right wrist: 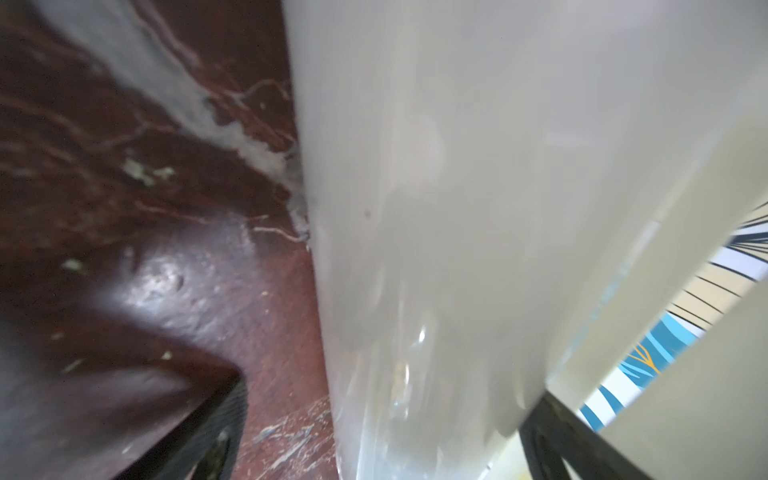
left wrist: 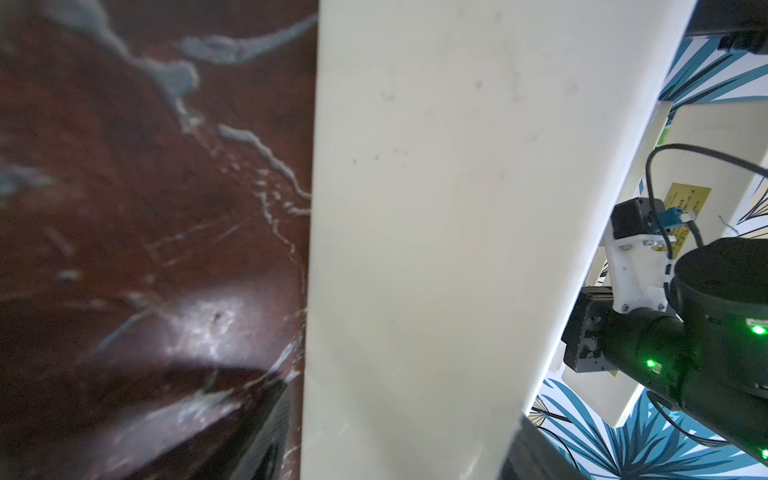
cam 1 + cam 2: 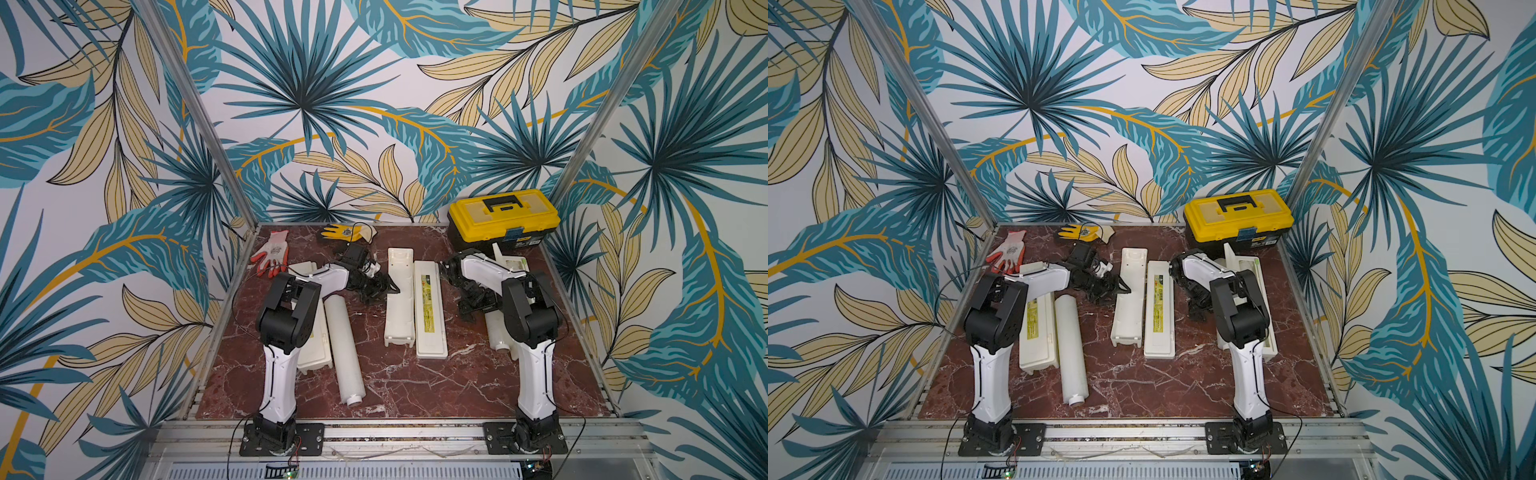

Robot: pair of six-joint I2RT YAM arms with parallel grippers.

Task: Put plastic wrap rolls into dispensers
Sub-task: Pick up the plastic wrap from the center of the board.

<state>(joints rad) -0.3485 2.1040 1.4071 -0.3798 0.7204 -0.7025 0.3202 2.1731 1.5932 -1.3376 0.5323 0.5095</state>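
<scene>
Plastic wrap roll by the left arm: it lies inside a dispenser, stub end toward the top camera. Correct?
Not inside: the plastic wrap roll lies on the table beside the dispenser, as both top views show. Its stub end does face the camera.

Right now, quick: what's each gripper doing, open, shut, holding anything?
Left gripper: part open, at the middle dispenser's edge.
Right gripper: open, jaws straddling a plastic wrap roll, not clamped on it.
</scene>
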